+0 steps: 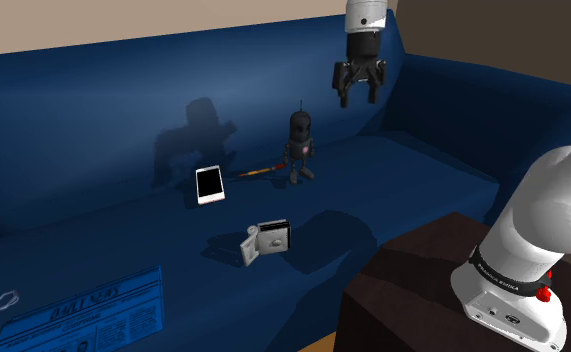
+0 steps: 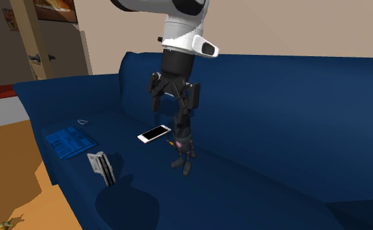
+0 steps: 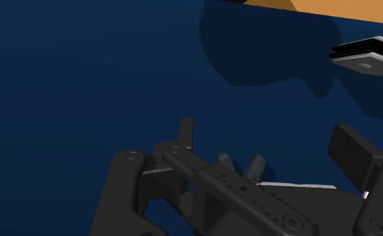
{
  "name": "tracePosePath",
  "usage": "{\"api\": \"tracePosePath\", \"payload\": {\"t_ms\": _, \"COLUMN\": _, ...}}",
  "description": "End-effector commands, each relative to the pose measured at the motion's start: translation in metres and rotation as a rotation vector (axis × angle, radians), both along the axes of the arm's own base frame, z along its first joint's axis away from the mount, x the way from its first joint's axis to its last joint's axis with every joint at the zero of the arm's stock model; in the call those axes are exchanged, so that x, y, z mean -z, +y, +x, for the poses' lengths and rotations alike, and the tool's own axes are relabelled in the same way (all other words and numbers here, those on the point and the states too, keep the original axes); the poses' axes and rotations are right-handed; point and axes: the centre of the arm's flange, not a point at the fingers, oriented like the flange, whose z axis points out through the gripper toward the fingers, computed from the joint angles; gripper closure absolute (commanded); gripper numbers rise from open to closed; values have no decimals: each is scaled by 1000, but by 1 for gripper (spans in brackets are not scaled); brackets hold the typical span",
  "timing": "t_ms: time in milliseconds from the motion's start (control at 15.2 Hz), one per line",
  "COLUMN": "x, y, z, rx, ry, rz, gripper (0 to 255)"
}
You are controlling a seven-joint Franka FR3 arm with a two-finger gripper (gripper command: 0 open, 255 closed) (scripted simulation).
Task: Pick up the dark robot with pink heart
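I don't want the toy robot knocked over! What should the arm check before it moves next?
1. Pincer open: ok, fingers apart, holding nothing.
2. Dark robot upright on the sofa: ok.
3. Phone out of the way: ok, it lies apart from the robot.
4. Pincer down around the robot: not ok, it hangs above it.
5. Pincer lined up right over the robot: not ok, it is off to one side.

A sofa (image 1: 93,100) is rendered deep blue, a toy robot (image 1: 300,135) dark grey, a phone (image 1: 210,185) white with a black screen, a booklet (image 1: 83,315) blue with dark print, and the gripper (image 1: 360,98) black.
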Motion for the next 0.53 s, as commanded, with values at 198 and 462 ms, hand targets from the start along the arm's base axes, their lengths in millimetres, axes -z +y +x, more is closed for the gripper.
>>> {"api": "tracePosePath", "payload": {"t_ms": 198, "x": 20, "y": 2, "z": 67, "rx": 87, "ry": 25, "rz": 74, "gripper": 0}}
{"api": "tracePosePath", "payload": {"t_ms": 462, "x": 37, "y": 0, "z": 117, "rx": 155, "ry": 45, "rz": 132, "gripper": 0}}
